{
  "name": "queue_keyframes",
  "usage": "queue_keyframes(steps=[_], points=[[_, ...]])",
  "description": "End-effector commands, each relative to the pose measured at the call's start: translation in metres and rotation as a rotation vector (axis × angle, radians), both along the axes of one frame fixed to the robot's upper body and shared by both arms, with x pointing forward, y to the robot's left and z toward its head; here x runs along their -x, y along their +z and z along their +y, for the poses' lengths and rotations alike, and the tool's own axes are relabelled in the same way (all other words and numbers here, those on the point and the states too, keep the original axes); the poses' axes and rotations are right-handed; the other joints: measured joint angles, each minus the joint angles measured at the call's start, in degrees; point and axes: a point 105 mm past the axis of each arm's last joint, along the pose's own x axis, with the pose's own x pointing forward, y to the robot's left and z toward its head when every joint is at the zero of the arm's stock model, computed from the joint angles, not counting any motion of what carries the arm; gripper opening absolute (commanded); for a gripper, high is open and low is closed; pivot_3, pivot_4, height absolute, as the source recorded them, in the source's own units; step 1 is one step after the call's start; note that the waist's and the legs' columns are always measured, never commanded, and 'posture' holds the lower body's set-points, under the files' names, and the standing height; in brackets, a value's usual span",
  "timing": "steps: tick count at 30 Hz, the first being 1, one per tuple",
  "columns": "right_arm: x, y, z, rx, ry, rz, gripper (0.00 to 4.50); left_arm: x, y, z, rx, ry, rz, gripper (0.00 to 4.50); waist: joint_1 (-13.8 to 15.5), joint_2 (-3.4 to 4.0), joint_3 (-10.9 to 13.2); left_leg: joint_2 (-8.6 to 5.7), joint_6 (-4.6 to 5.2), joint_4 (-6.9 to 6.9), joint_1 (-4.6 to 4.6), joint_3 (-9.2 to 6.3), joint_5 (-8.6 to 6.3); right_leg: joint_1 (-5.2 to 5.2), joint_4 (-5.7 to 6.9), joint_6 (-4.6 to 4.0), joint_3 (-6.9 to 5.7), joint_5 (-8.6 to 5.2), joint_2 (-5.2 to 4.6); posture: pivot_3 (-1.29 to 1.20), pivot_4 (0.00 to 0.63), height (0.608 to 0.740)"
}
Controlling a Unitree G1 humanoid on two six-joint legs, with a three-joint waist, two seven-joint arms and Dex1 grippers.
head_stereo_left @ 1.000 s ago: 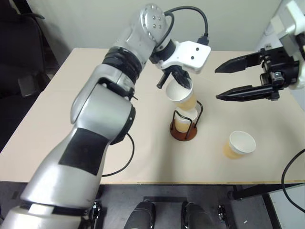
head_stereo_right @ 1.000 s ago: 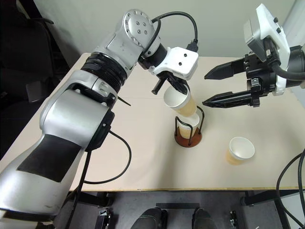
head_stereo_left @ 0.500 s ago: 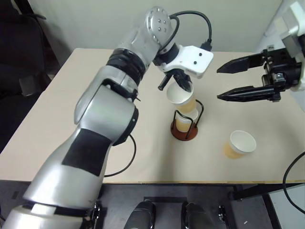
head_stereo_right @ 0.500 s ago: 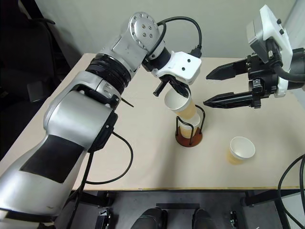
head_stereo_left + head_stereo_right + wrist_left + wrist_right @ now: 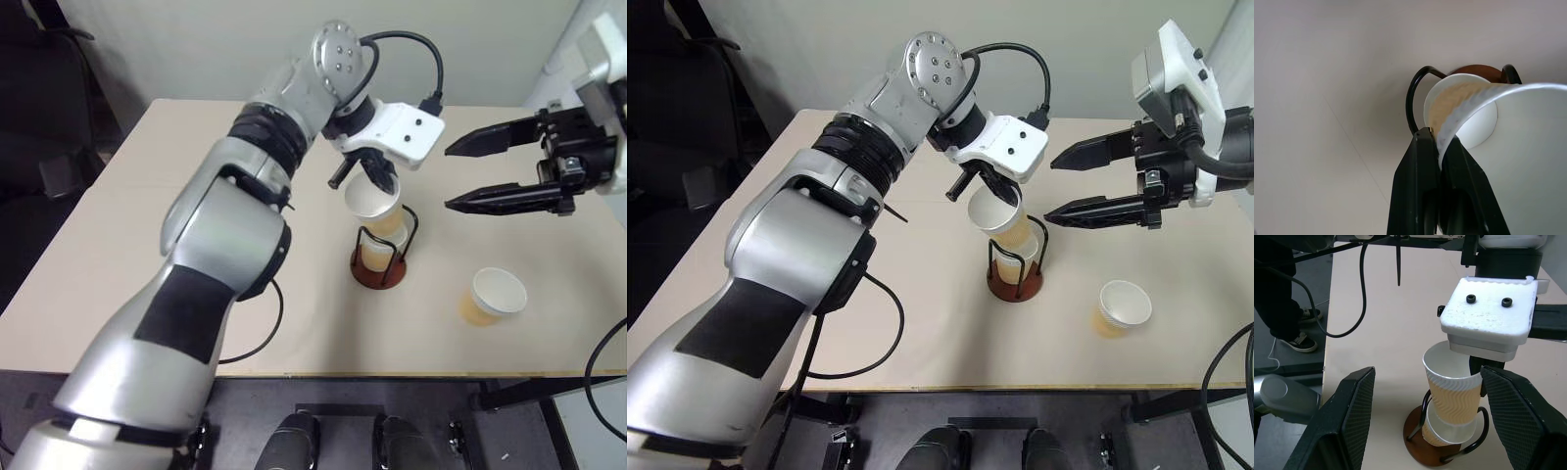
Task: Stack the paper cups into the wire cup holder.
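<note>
My left gripper [image 5: 380, 183] is shut on the rim of a tan-orange paper cup [image 5: 374, 204], which hangs tilted just above the wire cup holder [image 5: 377, 276]. A second paper cup [image 5: 1017, 257] stands inside the holder's black loops, and in the right wrist view the held cup [image 5: 1454, 399] has its bottom sunk into that one. In the left wrist view my left fingers [image 5: 1422, 161] pinch the cup wall. A third cup [image 5: 490, 297] stands upright on the table to the holder's right. My right gripper [image 5: 448, 176] hovers open and empty, to the right of the held cup.
The beige table [image 5: 147, 245] has bare room to the left of and in front of the holder. A black cable [image 5: 260, 333] hangs over the table's front edge. A dark chair [image 5: 686, 117] stands off the table's left side.
The held cup has turned a little more upright over the holder. My right gripper has stayed where it was, still open.
</note>
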Motion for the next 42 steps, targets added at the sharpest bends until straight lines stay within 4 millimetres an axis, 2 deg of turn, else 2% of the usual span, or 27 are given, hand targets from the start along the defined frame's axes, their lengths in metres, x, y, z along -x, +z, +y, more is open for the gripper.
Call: queue_keyframes(steps=[1, 13, 24, 42], points=[[0.007, 0.011, -0.003, -0.015, -0.007, -0.055, 3.49, 0.001, 0.008, 0.0, -0.002, -0.006, -0.032, 0.04, 0.0, 0.0, 0.0, 0.01, 0.02, 0.01, 0.0, -0.02, -0.01, 0.0, 0.0, 0.01, 0.03, 0.01, -0.03, 0.0, 0.15, 0.74], [0.006, 0.01, -0.002, -0.021, -0.008, -0.05, 3.49, 0.002, -0.001, 0.002, -0.05, -0.018, -0.013, 0.04, 0.0, 0.0, 0.0, 0.02, 0.01, 0.02, -0.01, -0.01, 0.0, 0.0, 0.0, 0.15, 0.03, 0.09, -0.03, 0.0, 0.15, 0.74], [0.006, 0.009, -0.003, -0.023, -0.013, -0.047, 3.49, 0.001, 0.0, 0.01, -0.1, -0.023, -0.028, 0.04, 0.0, 0.0, 0.0, -0.01, 0.02, 0.01, 0.0, 0.02, -0.01, -0.01, 0.0, 0.17, 0.0, 0.1, 0.01, 0.0, 0.15, 0.74], [0.006, 0.007, -0.005, -0.018, -0.026, -0.042, 3.49, 0.001, -0.016, 0.011, -0.159, -0.039, -0.012, 0.04, 0.0, 0.0, 0.0, 0.01, 0.04, 0.02, 0.01, -0.01, -0.02, 0.0, 0.01, 0.18, 0.01, 0.1, -0.01, 0.0, 0.15, 0.74]])
